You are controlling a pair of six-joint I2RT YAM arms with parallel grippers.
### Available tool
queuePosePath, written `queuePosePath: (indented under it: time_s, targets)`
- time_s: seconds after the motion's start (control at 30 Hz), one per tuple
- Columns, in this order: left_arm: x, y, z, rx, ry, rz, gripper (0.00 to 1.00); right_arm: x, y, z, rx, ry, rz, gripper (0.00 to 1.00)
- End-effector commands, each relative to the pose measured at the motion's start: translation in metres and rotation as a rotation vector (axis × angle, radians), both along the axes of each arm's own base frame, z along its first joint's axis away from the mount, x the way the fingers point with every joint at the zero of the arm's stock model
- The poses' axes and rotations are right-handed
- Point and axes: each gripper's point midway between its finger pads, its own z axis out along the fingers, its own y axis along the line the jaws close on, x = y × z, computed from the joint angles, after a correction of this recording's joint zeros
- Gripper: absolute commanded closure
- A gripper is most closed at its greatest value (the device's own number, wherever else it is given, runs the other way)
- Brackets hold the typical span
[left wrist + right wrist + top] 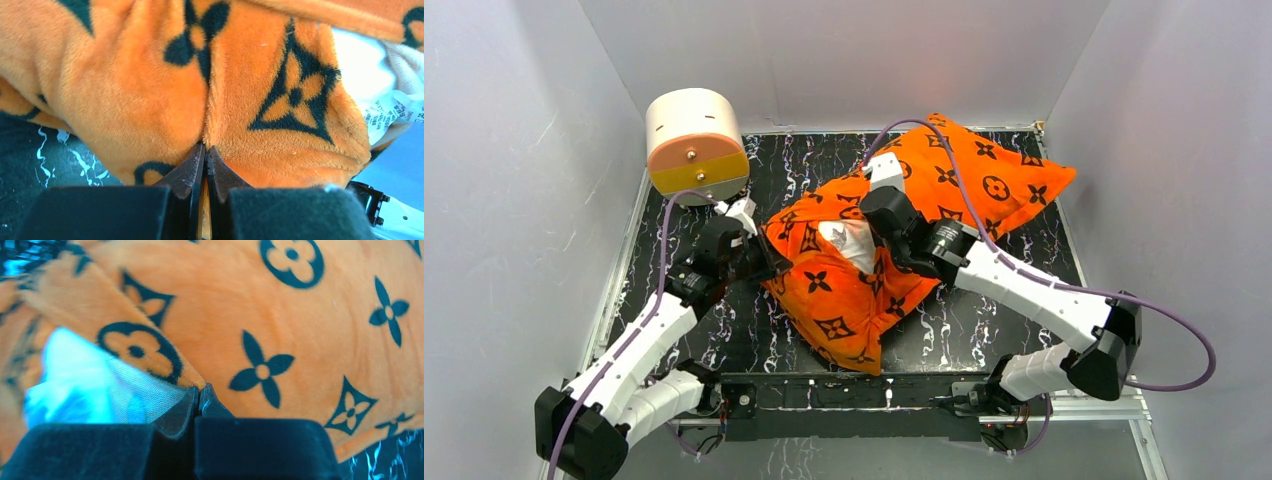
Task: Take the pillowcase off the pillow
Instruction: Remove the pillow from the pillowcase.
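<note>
Clamped from two sides, apparently to split the work: one hold on the cover for dragging it off, the other at the mouth, perhaps for anchoring the filling.

Bright orange plush pillowcase point(964, 190), stretched diagonally over the black marbled table point(1014, 300) from 1 o'clock down to about 6 o'clock, a little right of the middle. Printed all over with black flowers, stars and ringed motifs. Thick-piled and soft, bunched and creased at the near end. Mouth gaping toward 9 o'clock, baring a patch of the white pillow point(849, 243) and a printed care label point(395, 112). Everywhere else wrapped fully round the pillow, so stripping judged barely begun.

At the pillowcase's 9 o'clock edge, left gripper point(205, 150) clenched tight on a raised fold of the plush, with orange pile squeezed between the jaws. Just past the white patch toward 2 o'clock, right gripper point(199, 392) clenched as well, closed exactly where the orange hem overlaps thin white fabric. Impossible to tell whether hem, pillow or both are caught there.

Opposed holds well suited to drawing cover and filling apart. Possible trouble: slippery plush sliding out of so narrow a pinch.

Farther out, at the table's 10 o'clock corner, a cream-and-orange cylinder point(696, 145), near the left gripper and clear of the fabric.
</note>
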Motion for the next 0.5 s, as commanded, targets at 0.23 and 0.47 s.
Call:
queuePosePath:
  time_s: [0.23, 0.47]
  targets:
    - [-0.039, 0.029, -0.013, 0.067, 0.065, 0.053, 1.0, -0.023, -0.037, -0.133, 0.13, 0.436, -0.151, 1.0]
    - [-0.014, -0.01, 0.085, -0.066, -0.116, -0.111, 0.28, -0.031, -0.012, -0.14, 0.277, 0.489, -0.101, 1.0]
